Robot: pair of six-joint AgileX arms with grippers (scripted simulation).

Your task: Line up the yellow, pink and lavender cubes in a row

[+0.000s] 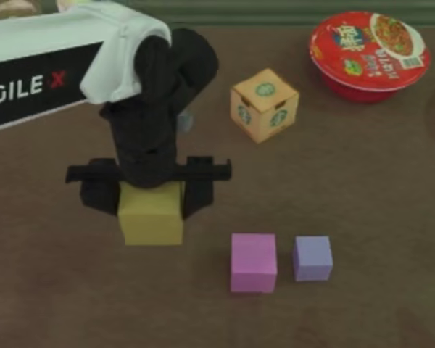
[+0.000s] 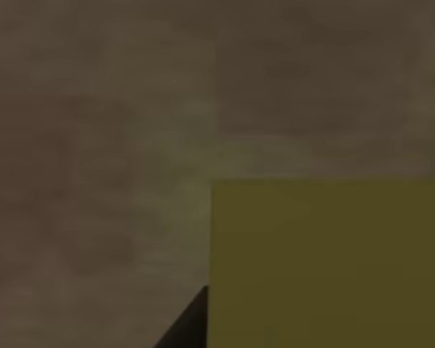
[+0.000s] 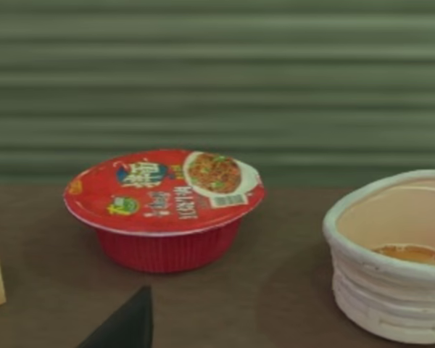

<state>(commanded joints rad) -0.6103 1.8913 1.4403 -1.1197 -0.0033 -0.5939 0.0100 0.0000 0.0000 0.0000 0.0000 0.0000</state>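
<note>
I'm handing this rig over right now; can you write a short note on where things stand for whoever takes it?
Left pincer: down over the yellow cube, fingers closed on either side of it, holding it.
Right arm: out of the top view; its wrist camera looks toward the red noodle bowl and a white ribbed bowl.
Cubes: pink cube and lavender cube sit side by side with a small gap, right of the yellow one.
Done: pink and lavender look lined up.
Left: yellow sits apart and slightly farther back; bring it into the row. The orange-tan box stays out.
</note>
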